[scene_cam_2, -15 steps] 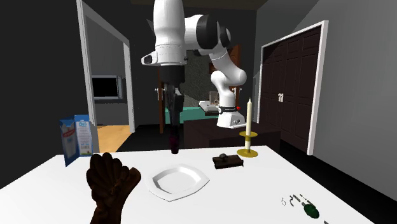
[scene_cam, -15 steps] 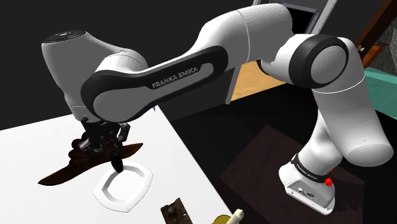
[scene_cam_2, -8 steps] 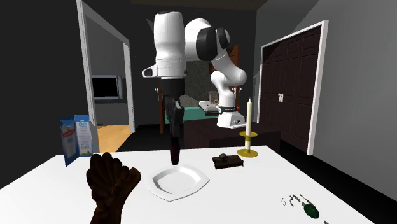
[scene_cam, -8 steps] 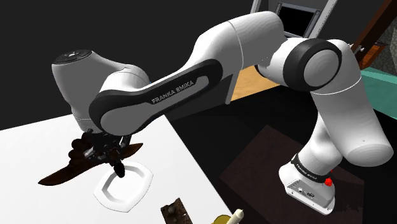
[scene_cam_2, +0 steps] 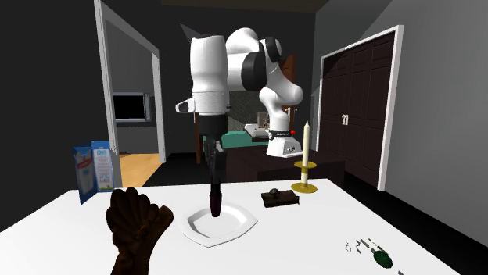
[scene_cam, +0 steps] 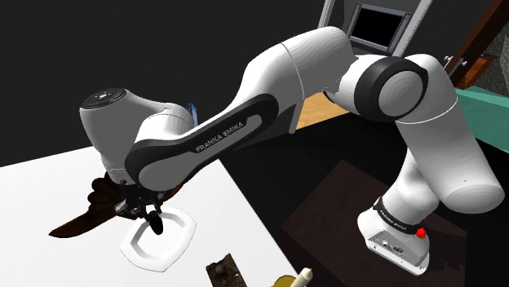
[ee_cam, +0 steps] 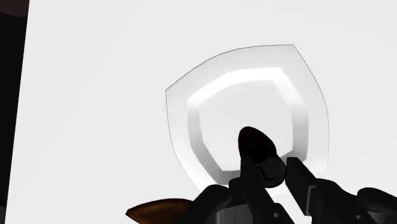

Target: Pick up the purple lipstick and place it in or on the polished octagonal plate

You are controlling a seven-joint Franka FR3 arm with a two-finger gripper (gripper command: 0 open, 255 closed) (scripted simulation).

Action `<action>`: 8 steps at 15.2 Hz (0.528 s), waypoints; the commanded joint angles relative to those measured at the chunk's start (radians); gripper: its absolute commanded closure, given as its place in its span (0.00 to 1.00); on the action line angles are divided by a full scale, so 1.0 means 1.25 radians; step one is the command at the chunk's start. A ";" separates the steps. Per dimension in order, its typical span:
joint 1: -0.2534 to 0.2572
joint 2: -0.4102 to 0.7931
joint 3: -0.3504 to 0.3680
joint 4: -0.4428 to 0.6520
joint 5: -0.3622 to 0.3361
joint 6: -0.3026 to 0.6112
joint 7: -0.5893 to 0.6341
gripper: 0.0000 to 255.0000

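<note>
- While the gripper (scene_cam: 148, 214) hangs from the bent white arm (scene_cam: 245, 106) over the white table (scene_cam: 41, 175), its fingers (ee_cam: 306, 188) are clamped on the lipstick (scene_cam: 154, 226).
- Lipstick: dark, almost black, with a rounded end. It is held upright and sticks out below the fingertips.
- Lipstick position: directly above the well of the plate (scene_cam: 174, 249). In the wrist view its end lies over the well, on the side nearer the gripper. Contact with the plate cannot be determined.
- Plate: white, octagonal, with a raised rim. It lies flat on the table.
- Carving: a dark brown carved hand (scene_cam_2: 137, 226) stands just beside the plate, on the second exterior view's left. In the shoulder view it lies behind the gripper.
- Small dark block (scene_cam_2: 280, 198): on the table near the plate, on the second exterior view's right.
- Candle (scene_cam_2: 306, 144): white, upright in a yellow holder (scene_cam_2: 304, 187) beyond the block.
- Carton (scene_cam_2: 94, 173): blue and white, upright near the table's far edge at the second exterior view's left, well apart from the plate.
- Stand (scene_cam: 396, 236): on the floor off the table, at the shoulder view's lower right.
</note>
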 commanded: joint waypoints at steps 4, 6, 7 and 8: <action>0.003 0.018 -0.004 -0.002 -0.005 0.020 0.003 1.00; 0.003 0.018 -0.004 -0.002 -0.005 0.020 0.003 1.00; 0.003 0.018 -0.004 -0.002 -0.005 0.020 0.003 1.00; 0.003 0.018 -0.004 -0.002 -0.005 0.020 0.003 1.00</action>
